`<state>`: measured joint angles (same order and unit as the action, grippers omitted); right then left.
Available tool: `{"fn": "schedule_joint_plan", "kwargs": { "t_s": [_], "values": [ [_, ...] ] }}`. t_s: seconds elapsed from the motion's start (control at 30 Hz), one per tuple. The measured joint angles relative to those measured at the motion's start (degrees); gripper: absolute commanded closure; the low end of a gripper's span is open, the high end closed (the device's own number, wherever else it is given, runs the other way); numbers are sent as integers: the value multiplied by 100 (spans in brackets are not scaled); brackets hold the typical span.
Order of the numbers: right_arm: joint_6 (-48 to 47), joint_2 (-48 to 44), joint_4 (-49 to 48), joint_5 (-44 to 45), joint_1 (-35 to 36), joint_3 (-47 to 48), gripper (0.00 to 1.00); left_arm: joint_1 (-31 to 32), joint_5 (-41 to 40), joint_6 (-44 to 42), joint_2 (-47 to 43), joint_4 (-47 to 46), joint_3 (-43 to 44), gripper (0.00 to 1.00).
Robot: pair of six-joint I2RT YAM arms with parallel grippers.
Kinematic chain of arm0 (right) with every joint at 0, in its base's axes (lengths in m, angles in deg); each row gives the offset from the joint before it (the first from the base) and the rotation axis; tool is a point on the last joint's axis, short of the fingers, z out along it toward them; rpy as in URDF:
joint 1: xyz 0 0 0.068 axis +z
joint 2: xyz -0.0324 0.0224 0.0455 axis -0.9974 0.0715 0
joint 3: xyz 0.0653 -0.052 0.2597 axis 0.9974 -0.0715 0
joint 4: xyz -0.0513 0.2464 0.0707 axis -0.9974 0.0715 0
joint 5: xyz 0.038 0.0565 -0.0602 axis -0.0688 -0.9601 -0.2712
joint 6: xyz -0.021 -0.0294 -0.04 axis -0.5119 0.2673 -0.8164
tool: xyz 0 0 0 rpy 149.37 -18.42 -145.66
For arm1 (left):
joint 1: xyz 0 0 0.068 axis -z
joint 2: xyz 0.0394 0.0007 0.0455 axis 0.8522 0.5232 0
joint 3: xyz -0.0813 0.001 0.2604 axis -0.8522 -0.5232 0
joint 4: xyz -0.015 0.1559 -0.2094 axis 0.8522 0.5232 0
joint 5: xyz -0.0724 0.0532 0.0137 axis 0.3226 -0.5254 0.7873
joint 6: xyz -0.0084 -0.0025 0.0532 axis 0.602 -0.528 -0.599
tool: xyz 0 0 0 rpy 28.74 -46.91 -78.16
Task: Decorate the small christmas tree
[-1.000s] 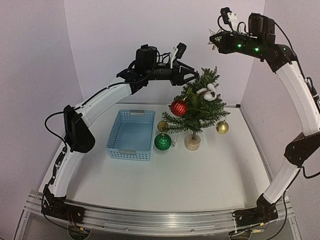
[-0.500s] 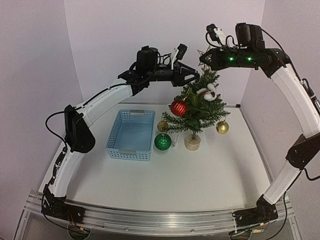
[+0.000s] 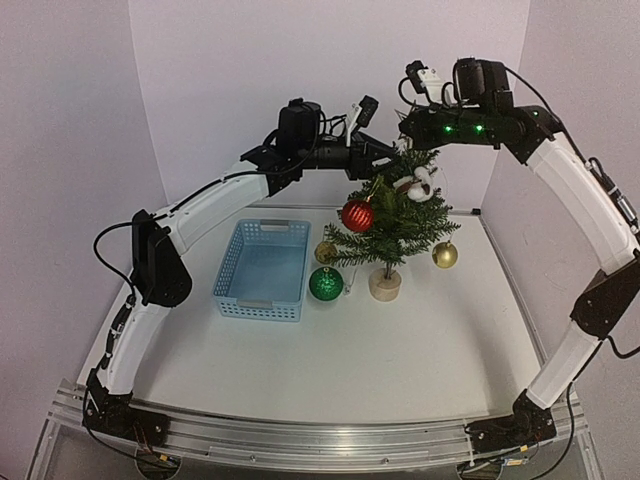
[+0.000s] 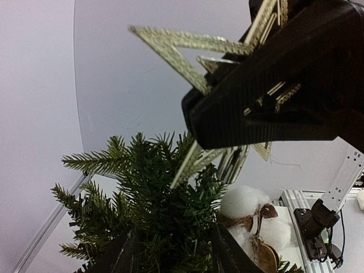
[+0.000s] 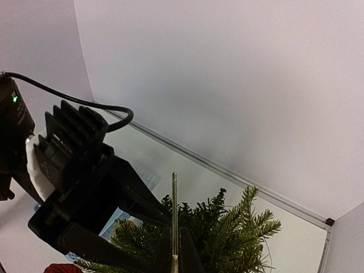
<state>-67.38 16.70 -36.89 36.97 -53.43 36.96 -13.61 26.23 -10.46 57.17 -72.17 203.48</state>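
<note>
The small christmas tree (image 3: 392, 218) stands right of centre on its round wooden base (image 3: 384, 285). My left gripper (image 3: 388, 160) is open, its jaws straddling the tree's top foliage (image 4: 165, 205); the two fingers show either side of the needles, around the gripper's middle (image 4: 173, 253). My right gripper (image 3: 405, 126) is shut on a gold glitter star (image 4: 182, 48) just above the treetop. The star's lower points reach into the top needles. In the right wrist view the star (image 5: 174, 199) is edge-on between the shut fingers of that gripper (image 5: 174, 245).
A red ball (image 3: 357, 215) and a white cotton ornament (image 3: 418, 183) hang on the tree. A green ball (image 3: 325, 284) lies on the table by the base, and two gold balls hang from the lower branches. A blue basket (image 3: 258, 308) stands left of the tree.
My right arm has swung left and down, bringing the star from high at the right to the treetop. My left gripper has shifted slightly right over the top branches.
</note>
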Motion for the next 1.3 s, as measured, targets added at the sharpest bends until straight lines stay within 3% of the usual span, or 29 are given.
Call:
{"fn": "schedule_joint_plan", "kwargs": {
  "t_s": [0.33,1.3],
  "values": [
    [-108,-14,-653,118,2,-316,100,2,0,27,7,-44,-99,59],
    [-151,-329,-635,292,2,-425,100,11,0,25,7,-76,-101,60]
  ]
}}
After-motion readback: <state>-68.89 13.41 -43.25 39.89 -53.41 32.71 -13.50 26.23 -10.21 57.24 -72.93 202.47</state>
